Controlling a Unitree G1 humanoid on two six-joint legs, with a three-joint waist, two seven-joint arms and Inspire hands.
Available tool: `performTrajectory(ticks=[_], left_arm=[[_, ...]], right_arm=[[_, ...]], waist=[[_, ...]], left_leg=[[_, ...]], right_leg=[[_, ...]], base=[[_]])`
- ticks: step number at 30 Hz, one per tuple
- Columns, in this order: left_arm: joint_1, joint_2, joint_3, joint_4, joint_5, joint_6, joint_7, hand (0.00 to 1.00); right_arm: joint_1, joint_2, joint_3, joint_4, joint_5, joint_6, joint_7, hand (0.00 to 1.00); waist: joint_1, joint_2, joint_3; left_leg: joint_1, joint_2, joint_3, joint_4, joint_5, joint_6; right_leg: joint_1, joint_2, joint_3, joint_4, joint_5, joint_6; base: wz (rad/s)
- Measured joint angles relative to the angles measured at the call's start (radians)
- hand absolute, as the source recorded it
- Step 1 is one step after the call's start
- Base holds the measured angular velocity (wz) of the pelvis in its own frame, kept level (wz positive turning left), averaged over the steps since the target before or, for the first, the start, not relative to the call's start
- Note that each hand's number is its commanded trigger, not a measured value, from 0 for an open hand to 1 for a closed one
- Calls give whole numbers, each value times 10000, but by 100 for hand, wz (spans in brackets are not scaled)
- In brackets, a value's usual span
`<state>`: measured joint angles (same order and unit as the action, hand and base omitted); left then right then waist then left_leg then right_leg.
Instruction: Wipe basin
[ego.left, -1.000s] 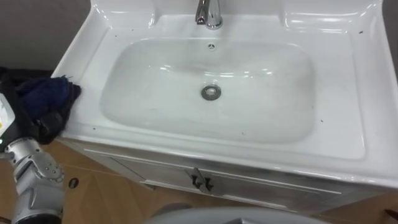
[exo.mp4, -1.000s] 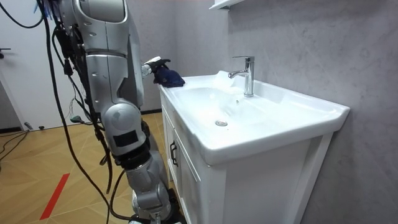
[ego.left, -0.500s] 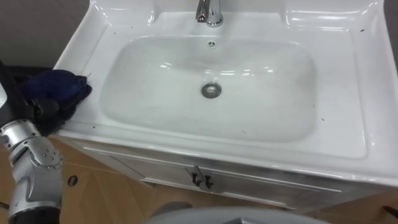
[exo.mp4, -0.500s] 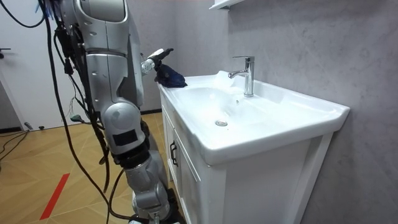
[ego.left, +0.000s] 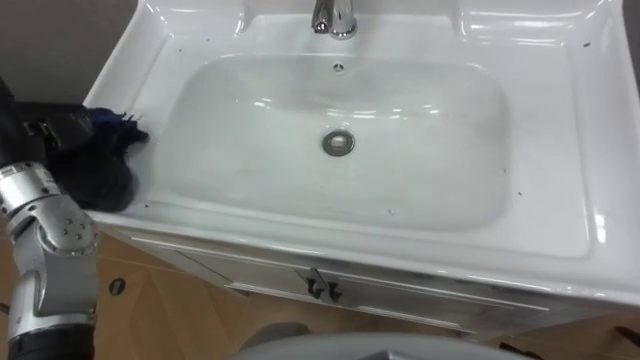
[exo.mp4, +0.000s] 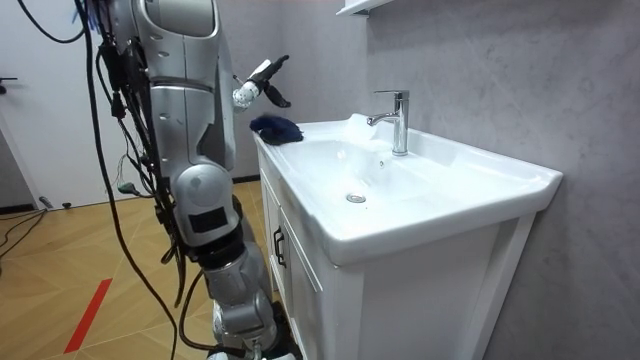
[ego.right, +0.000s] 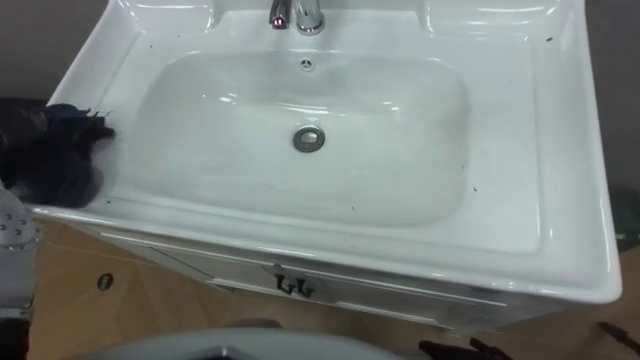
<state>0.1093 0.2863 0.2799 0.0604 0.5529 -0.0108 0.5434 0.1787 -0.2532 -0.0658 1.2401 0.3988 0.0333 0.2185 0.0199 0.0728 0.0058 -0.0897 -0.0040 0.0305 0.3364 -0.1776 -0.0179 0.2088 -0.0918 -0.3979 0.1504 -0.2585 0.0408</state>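
Observation:
The white basin (ego.left: 560, 150) stands before me, with a chrome tap (ego.left: 335, 15) at its back and a round drain (ego.left: 338, 142) in the bowl. A dark blue cloth (ego.left: 100, 170) lies bunched on the basin's left rim, also seen as the cloth (exo.mp4: 277, 127) in the room view. My left hand (exo.mp4: 262, 78) hangs in the air above that cloth, apart from it, with straight fingers and nothing in it. In the left eye view the left hand (ego.left: 45, 128) shows dark at the left edge, over the cloth.
Small dark specks dot the rim and the bowl. Under the basin is a white cabinet with a dark handle (ego.left: 320, 288). I stand at the cabinet's front on a wooden floor (exo.mp4: 60, 290); a grey wall (exo.mp4: 520, 70) is behind the tap.
My left hand has let go of the cloth and risen above it. The cloth now lies on the left rim.

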Motion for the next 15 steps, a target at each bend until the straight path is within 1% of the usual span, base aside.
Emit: performTrajectory(ticks=[3, 5, 6, 9, 11, 15], left_arm=[[-98, 0, 1, -1, -1078, -108, -12, 0], [-98, 0, 5, -6, -1556, -113, -23, 0], [-98, 0, 7, -13, -1825, -111, -29, 0], [-97, 0, 26, -88, -2260, -111, -47, 0], [-98, -8, 219, -355, -2856, -109, -59, 0], [-102, -6, 751, -1175, -3406, -110, -26, 0]], right_arm=[[-18, 34, 20, -2, 10, 3, -39, 0], [-17, 52, 1, -1, -34, 11, -40, 0], [-17, 59, -16, 1, -82, 19, -39, 0], [1, 96, -51, 9, -99, 32, -38, 0], [-3, 137, -150, 29, -95, 111, 36, 0], [-5, 133, -169, 2, -78, 118, 54, 0]], waist=[[-13, -66, -4], [-22, -71, -13], [-22, -65, -31], [5, -55, -55], [2, -61, -60], [26, 5, -66]], left_leg=[[26, -31, 14, 4, 0, 3], [19, -50, 13, 15, -1, 5], [17, -63, -4, 17, 0, 6], [16, -74, -23, 20, -1, 7], [11, -76, -42, 21, -1, 8], [4, -79, -31, 22, -3, 10]], right_leg=[[22, -46, -52, 18, -11, 19], [20, -64, -75, 23, -16, 29], [20, -73, -84, 23, -22, 38], [17, -83, -102, 21, -29, 50], [16, -79, -99, 23, -29, 51], [15, -79, -50, 26, -29, 50]], base=[[0], [2], [3], [0], [0], [0]])
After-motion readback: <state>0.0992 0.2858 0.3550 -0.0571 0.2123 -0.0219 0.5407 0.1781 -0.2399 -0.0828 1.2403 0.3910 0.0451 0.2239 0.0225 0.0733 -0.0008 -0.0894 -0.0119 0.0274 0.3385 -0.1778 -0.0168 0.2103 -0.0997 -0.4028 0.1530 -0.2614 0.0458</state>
